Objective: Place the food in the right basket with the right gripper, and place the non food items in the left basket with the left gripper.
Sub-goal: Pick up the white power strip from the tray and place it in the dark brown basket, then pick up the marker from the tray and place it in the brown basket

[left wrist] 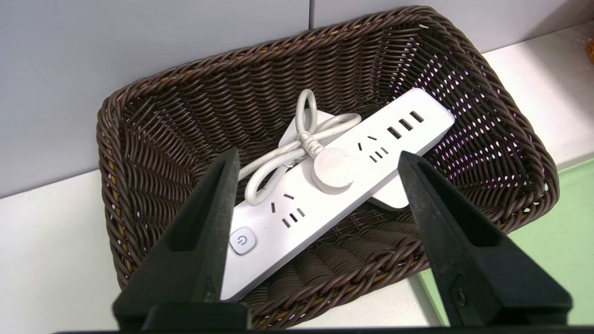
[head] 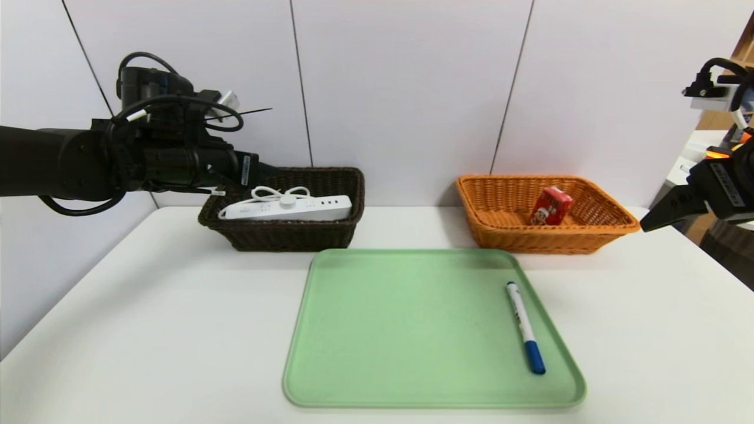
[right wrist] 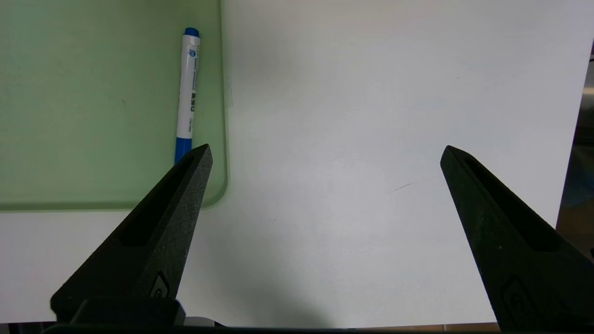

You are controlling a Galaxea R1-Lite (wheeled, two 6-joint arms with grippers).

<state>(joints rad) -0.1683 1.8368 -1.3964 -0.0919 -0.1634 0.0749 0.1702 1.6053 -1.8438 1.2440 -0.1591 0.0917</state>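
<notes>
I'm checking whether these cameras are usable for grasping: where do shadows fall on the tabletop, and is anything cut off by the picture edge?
Head view: soft shadow beside the dark brown basket, the right gripper's arm cut off at the edge; right wrist view: a dim shadow low on the white table, green tray cut off.

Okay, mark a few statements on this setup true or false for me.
1. The white power strip lies in the dark brown wicker basket. True.
2. The blue-capped white marker is in the dark brown basket. False: the marker lies on the green tray.
3. The red drink carton sits in the orange-tan wicker basket. True.
4. The left gripper is clamped on the power strip. False: its jaws stand open above it.
</notes>
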